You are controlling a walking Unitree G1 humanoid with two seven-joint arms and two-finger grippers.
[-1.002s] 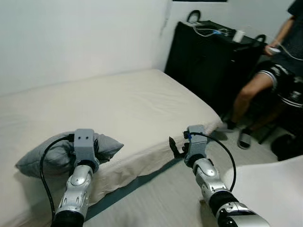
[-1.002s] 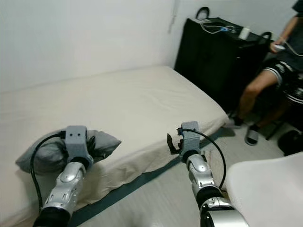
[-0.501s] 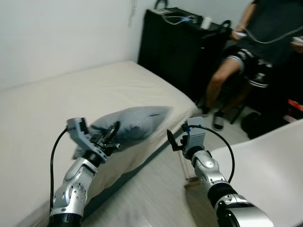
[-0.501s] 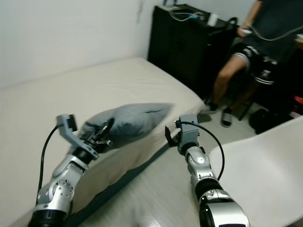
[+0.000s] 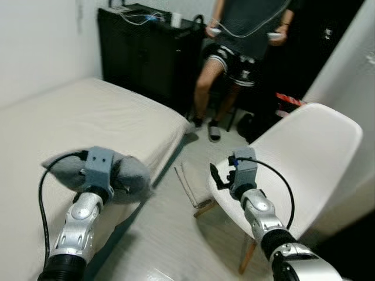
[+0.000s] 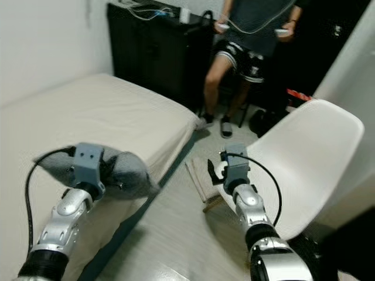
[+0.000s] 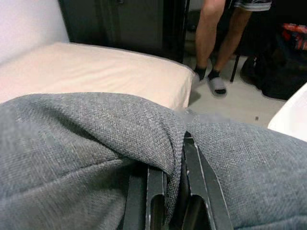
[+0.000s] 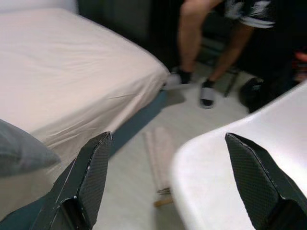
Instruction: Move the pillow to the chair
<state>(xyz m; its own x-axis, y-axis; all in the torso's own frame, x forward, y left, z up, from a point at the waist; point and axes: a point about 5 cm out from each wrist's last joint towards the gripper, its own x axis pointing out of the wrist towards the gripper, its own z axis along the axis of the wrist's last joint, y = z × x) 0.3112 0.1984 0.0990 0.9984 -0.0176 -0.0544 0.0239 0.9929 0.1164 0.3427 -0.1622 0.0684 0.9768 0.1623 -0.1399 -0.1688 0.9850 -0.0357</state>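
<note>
Pillow (image 5: 126,175), grey, clamped in left gripper (image 7: 168,211): fingers pinch a fold of the fabric, pillow held off the bed (image 5: 88,117) at its edge. Right gripper (image 8: 168,191) empty, fingers spread wide, hovering at the front of the white chair (image 5: 310,152) seat. Person (image 5: 246,35) standing by the black cabinet (image 5: 140,52) behind.

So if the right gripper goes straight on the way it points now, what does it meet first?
Probably the front edge of the white plastic chair, which lies between the open right gripper fingers; the depth is unclear.
</note>
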